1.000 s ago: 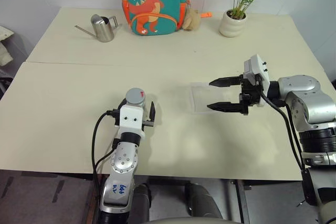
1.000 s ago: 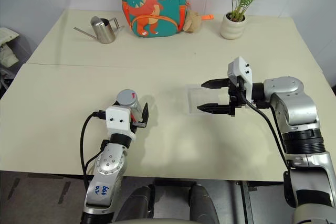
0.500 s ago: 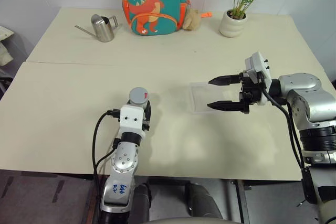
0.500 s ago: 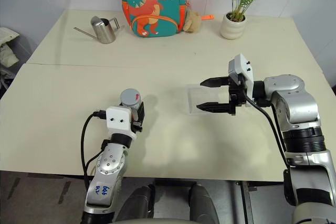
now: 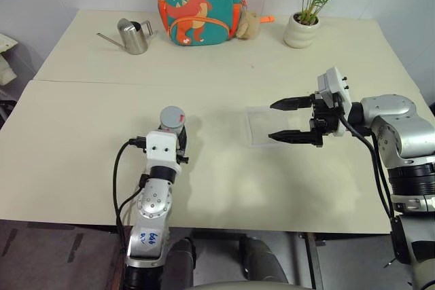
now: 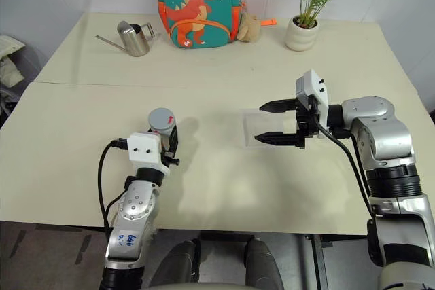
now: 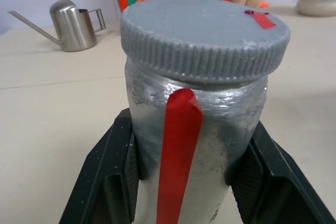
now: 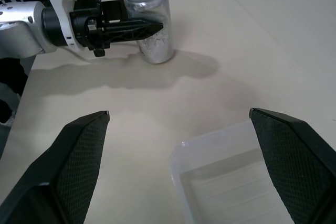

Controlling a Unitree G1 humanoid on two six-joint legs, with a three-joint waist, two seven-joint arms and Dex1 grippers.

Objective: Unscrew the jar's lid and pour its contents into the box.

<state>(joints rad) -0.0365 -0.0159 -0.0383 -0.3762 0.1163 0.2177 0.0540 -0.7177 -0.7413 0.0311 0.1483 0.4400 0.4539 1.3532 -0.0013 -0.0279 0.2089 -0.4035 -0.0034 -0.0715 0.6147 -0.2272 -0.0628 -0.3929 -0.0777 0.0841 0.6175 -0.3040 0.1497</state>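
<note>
The jar [image 7: 194, 129], silvery with a red vertical stripe, stands upright on the table at front left. Its grey lid [image 5: 172, 116] with a small red mark sits on top. My left gripper [image 5: 177, 136] is shut on the jar's body just below the lid, one black finger [image 7: 113, 177] on each side. The contents are hidden inside the jar. The clear box [image 5: 253, 127] lies on the table to the right of centre. My right gripper [image 5: 272, 121] hangs open over the box's near-right part, pointing left toward the jar [image 8: 152, 30].
Along the table's far edge stand a steel watering can [image 5: 132, 35], a dinosaur backpack [image 5: 199, 5] and a potted plant [image 5: 302, 28]. A seam [image 5: 81, 83] runs across the table between them and the jar.
My left gripper's fingers have closed onto the jar, which they stood open around a second ago. The right gripper has stayed open in the same place over the box.
</note>
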